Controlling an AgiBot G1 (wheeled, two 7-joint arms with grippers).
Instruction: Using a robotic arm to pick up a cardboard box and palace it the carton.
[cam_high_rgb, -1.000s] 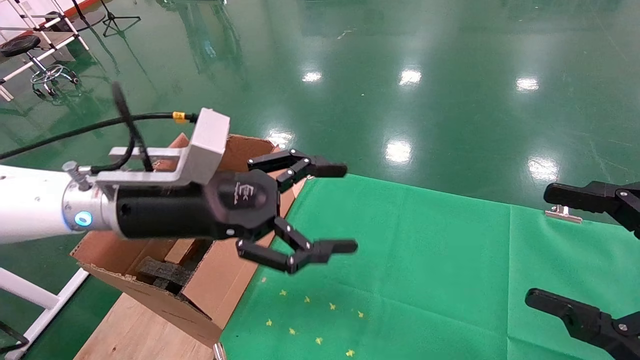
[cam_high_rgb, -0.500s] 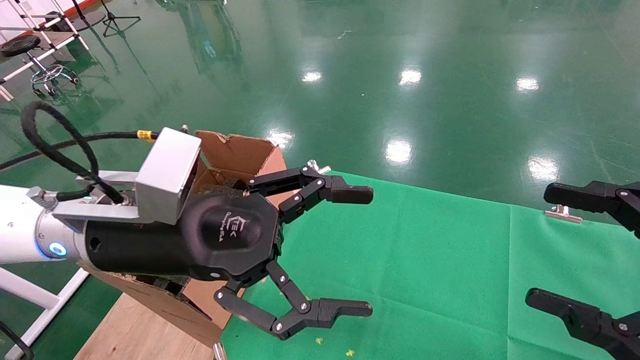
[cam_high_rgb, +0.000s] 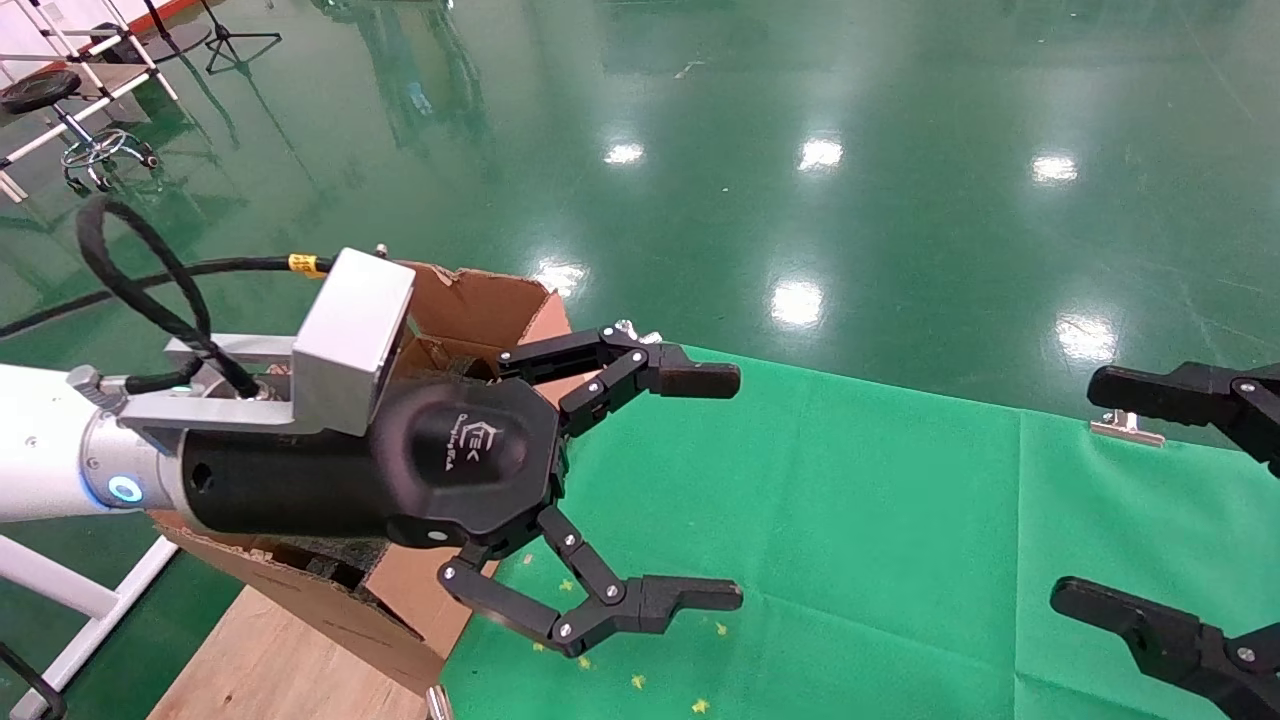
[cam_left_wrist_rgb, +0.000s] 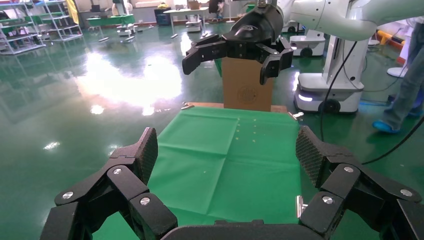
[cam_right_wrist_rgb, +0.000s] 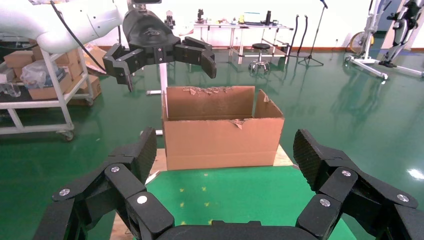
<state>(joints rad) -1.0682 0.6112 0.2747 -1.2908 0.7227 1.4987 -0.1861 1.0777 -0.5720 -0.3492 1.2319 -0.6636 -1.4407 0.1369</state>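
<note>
Left gripper swinging out empty from the carton, no small box in sight.

On the head camera I am watching the left gripper (cam_high_rgb: 700, 490) drifting from over the carton (cam_high_rgb: 330, 610) toward the green mat (cam_high_rgb: 880, 520), rolled since a second ago, fingers spread wide and holding nothing; the right gripper (cam_high_rgb: 1140, 500) is waiting open at the mat's far edge. On the left wrist camera the mat is lying bare between my fingertips (cam_left_wrist_rgb: 146, 153). On the right wrist camera the carton (cam_right_wrist_rgb: 220, 135) is standing upright under the left gripper (cam_right_wrist_rgb: 165, 57). I judge the small box is either already inside or hidden.
</note>
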